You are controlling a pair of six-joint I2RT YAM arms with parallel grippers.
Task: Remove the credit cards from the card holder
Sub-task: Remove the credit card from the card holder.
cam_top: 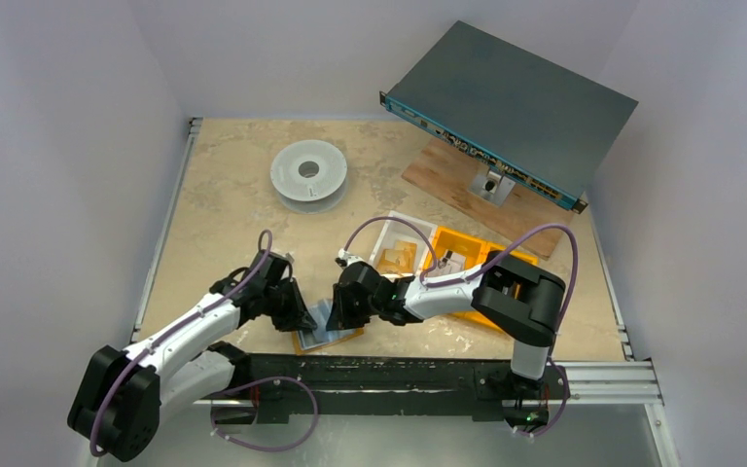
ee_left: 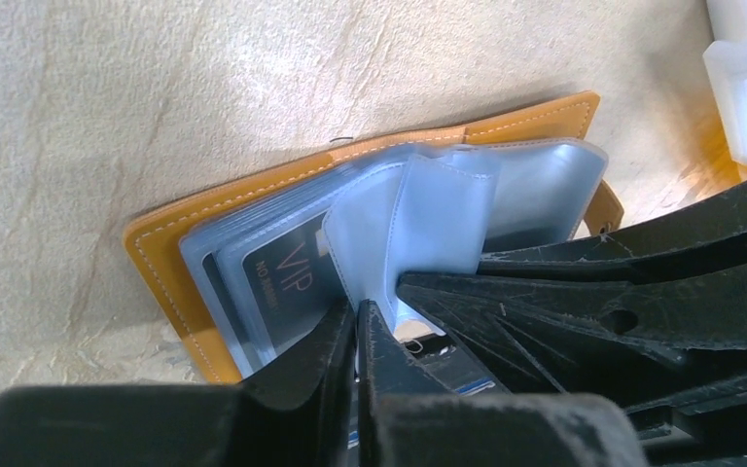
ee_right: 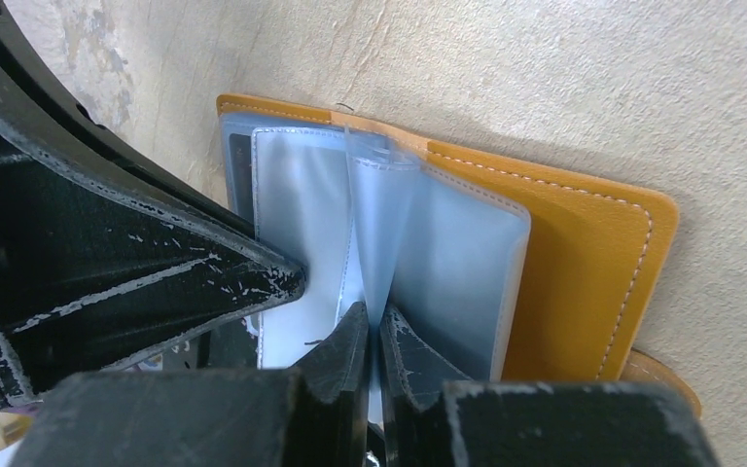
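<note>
We log the card holder (ee_left: 170, 258) lying open, cover down, on the bench (ee_left: 156, 97) by its near edge, so its clear floppy sleeves (ee_right: 379, 214) fan up from the stitched mustard leather-look cover. The right hand (ee_right: 372, 336) is clamped on one of the sleeves, probably to part the pages over the dark glossy VIP card (ee_left: 287, 277). The left hand (ee_left: 355, 326) has its jaws nearly together at a sleeve edge, and we can't tell whether it has caught anything.
</note>
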